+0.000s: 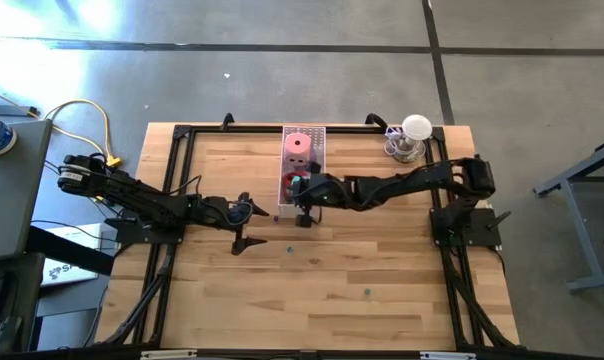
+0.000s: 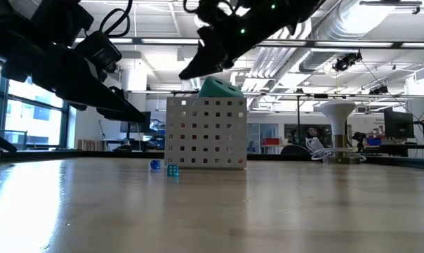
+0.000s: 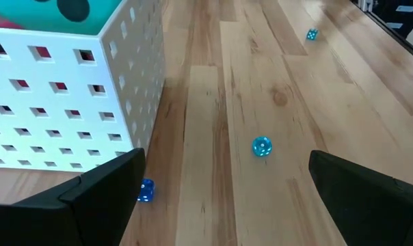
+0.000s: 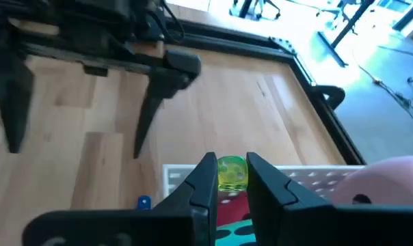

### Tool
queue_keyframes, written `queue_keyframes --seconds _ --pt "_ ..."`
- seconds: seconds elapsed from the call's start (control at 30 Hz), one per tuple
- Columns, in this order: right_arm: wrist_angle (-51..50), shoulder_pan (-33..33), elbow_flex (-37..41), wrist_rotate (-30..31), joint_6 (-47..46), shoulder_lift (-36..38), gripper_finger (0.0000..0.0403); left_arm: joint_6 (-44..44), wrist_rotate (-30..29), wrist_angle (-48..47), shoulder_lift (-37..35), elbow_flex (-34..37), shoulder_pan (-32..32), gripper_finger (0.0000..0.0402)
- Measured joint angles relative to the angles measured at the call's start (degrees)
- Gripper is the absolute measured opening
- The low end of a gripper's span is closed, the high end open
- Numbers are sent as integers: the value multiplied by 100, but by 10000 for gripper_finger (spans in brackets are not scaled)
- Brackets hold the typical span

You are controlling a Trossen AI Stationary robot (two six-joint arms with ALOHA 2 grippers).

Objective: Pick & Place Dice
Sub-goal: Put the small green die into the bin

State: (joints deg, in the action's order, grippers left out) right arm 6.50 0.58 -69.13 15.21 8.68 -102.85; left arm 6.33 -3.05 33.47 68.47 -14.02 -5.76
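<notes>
Three large dice show in the white perforated tray (image 1: pixel 304 130), which stands at the far middle of the wooden table (image 1: pixel 382 300): a pink die (image 1: pixel 300 145) at its far end, and a red die (image 4: pixel 228 209) and a green die (image 2: pixel 221 88) at its near end, the green one rising above the tray wall. No purple die can be made out.

The right gripper (image 4: pixel 232 161) hangs over the tray's near end, its jaws drawn almost together on a small yellow-green die (image 4: pixel 232 175), which appears pinched between the fingertips. The left gripper (image 1: pixel 244 226) hovers low over the table just left of the tray, jaws fully spread and holding nothing. Small blue dice (image 3: pixel 262 146) lie scattered on the bare wood near the tray.

Judged by appearance, the large dice are soft, light and compressible; they should be taken on two opposite flat faces at mid-height, with a wide jaw and a gentle squeeze. The small dice look hard, light and smooth, so a centred pinch on opposite faces is called for; an off-centre or edge grip would probably let one twist out.
</notes>
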Motion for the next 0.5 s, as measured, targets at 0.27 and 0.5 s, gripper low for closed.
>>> queue_keyframes --seconds 0.27,0.5 --pt "0 173 -16 6 -289 -58 113 13 0 -1 0 0 1 400" --pt "-13 162 -14 265 -263 -58 148 15 0 -2 0 0 0 400"
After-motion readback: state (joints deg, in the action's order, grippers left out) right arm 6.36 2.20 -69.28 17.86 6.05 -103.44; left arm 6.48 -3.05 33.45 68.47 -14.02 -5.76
